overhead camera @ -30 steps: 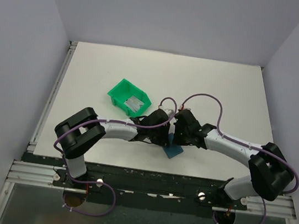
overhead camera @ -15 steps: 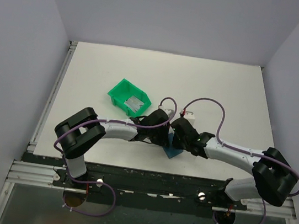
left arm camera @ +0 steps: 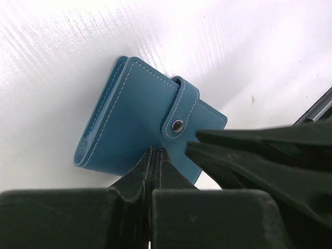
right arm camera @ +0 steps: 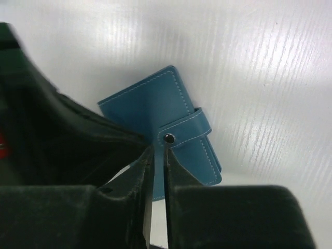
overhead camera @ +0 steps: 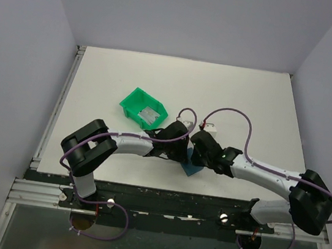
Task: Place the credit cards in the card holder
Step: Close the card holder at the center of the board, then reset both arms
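Note:
The slate-blue card holder lies closed on the white table, its strap snapped over the stud. In the top view only its near corner shows under the two wrists. My left gripper is shut, its tips resting on the holder's cover just below the stud. My right gripper stands slightly open right beside it, tips at the strap end near the stud, with nothing between the fingers. One silvery credit card lies in the green bin.
The green bin sits up and to the left of the grippers. The table's dark front edge runs close in front of the card holder. Both arms meet over the holder, and purple cables loop above them.
The right arm has swung its elbow outward to the right and its wrist has risen slightly; its jaws have parted a little. The left arm and the holder have not moved.

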`<state>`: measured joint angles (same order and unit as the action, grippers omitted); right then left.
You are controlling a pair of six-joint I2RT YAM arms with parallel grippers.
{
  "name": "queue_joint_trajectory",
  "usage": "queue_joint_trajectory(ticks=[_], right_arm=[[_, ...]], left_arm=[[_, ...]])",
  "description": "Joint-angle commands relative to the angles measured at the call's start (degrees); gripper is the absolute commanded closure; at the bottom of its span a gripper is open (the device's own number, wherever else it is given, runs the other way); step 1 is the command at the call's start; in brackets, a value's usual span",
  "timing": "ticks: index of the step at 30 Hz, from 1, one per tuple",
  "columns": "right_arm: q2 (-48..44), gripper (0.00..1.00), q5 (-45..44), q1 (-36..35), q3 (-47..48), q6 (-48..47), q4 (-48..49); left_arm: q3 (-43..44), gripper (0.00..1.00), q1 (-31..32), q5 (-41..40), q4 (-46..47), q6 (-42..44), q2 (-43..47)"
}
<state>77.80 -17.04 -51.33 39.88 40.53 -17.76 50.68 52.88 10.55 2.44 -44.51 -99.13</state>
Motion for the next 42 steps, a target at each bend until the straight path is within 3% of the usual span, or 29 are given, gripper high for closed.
queue_joint_trajectory(ticks=[1,7,13,19,24,27,28,32,36,42], right_arm=[[-5.8,0.75,-1.06,-0.35,5.73,-3.7,-3.6],[-13.01,0.65,-2.65,2.46,7.76,-4.06,-6.23],[-20.48,0.61,-1.77,5.45,2.14,-3.62,-7.99],[-26.55,0.46,-0.02,5.98,-3.05,-2.83,-8.87],[-29.28,0.33,1.56,5.98,-4.37,-3.88,-10.19],[-29.37,0.28,3.23,5.89,-4.81,-4.58,-10.45],[-29.29,0.26,3.5,5.89,-4.9,-4.67,-10.45],[-29.63,0.13,3.59,5.98,-5.42,-4.85,-10.72],[-31.12,0.01,1.57,5.89,-6.48,-2.83,-11.51],[-33.15,0.0,0.16,5.89,-7.53,-1.95,-13.26]], left_arm=[[1.35,1.0,-0.06,-2.72,-5.16,1.8,-0.02],[4.61,1.0,-0.41,-6.06,-9.03,4.08,5.08],[4.0,1.0,-2.08,-9.13,-10.87,5.31,12.46],[1.63,0.95,-3.05,-15.02,-14.21,6.37,21.24],[-1.19,0.7,-3.49,-20.55,-18.16,6.28,28.36],[-3.21,0.47,-3.49,-23.98,-20.8,5.49,32.06],[-3.82,0.33,-3.49,-25.04,-22.02,5.23,33.46],[-7.16,0.11,-3.49,-28.47,-24.84,3.47,38.39],[-9.45,0.02,-3.49,-30.75,-27.65,1.98,42.26],[-9.72,0.01,-3.49,-34.89,-34.16,-1.01,45.07]])
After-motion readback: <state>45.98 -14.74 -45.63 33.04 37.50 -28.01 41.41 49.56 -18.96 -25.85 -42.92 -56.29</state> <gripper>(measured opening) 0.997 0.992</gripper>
